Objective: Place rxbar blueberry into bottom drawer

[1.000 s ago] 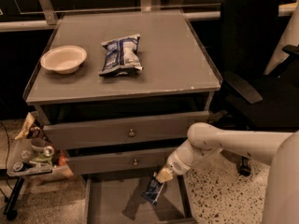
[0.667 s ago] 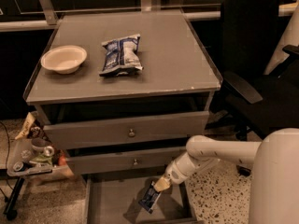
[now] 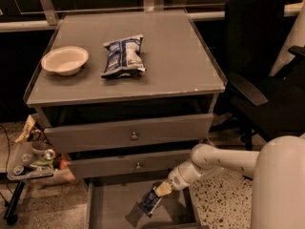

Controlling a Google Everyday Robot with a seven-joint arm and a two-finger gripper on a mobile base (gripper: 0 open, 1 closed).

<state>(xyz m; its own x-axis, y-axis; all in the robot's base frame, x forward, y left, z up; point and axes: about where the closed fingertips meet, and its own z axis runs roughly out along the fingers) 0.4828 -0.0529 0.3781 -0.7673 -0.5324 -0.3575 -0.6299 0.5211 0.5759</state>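
Note:
The rxbar blueberry (image 3: 150, 202), a small dark blue bar, hangs tilted from my gripper (image 3: 159, 192) just above the floor of the open bottom drawer (image 3: 112, 209). The gripper is shut on the bar's upper end. My white arm reaches in from the lower right. The bottom drawer is pulled out under the two upper grey drawers, and its front part runs out of view at the bottom edge.
On the cabinet top lie a crinkled blue-and-white chip bag (image 3: 123, 56) and a pale bowl (image 3: 65, 60). A black office chair (image 3: 259, 70) stands to the right. A small cart with clutter (image 3: 31, 163) stands at the lower left.
My gripper with the bar has moved down and slightly left, lower into the bottom drawer. The arm has moved down with it.

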